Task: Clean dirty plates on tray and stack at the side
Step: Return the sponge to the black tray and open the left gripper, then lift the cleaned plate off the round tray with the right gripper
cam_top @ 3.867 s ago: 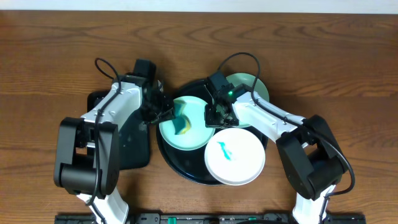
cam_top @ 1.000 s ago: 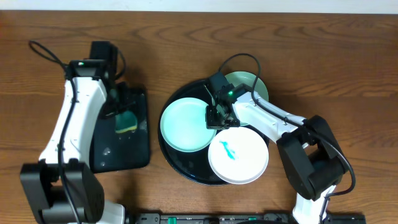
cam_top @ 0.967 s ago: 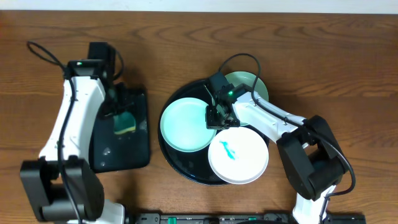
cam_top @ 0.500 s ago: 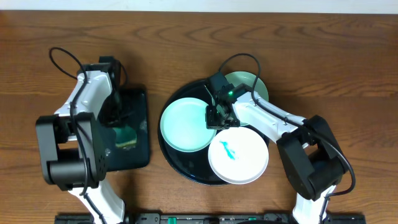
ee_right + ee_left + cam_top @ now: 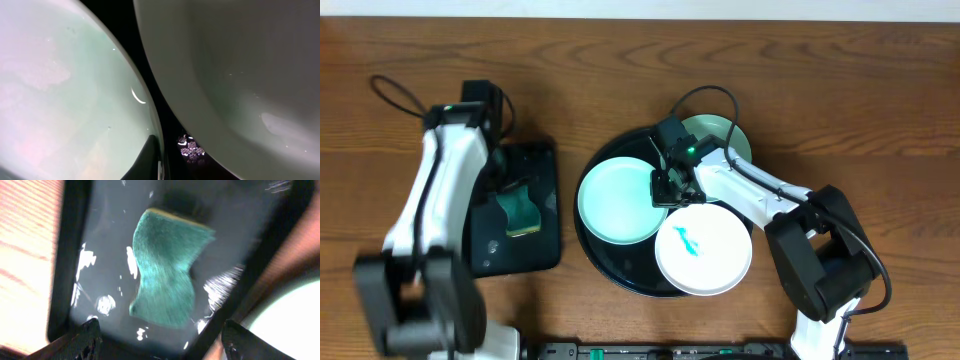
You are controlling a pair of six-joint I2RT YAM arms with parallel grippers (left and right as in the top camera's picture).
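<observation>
The round black tray holds three plates. A clean-looking mint-green plate lies at its left, and my right gripper is shut on that plate's right rim. In the right wrist view one dark finger rests on the mint-green plate, with another pale plate beside it. The white plate in front carries a teal smear. A second mint-green plate sits at the back, partly under my right arm. My left gripper hangs open over the smaller tray.
A smaller black rectangular tray lies left of the round one, wet in the left wrist view. A teal sponge lies loose on it, between and ahead of my left gripper. Bare wooden table surrounds both trays.
My left gripper has opened and let go of the sponge, which now lies on the rectangular tray. The right arm and the plates have not moved.
</observation>
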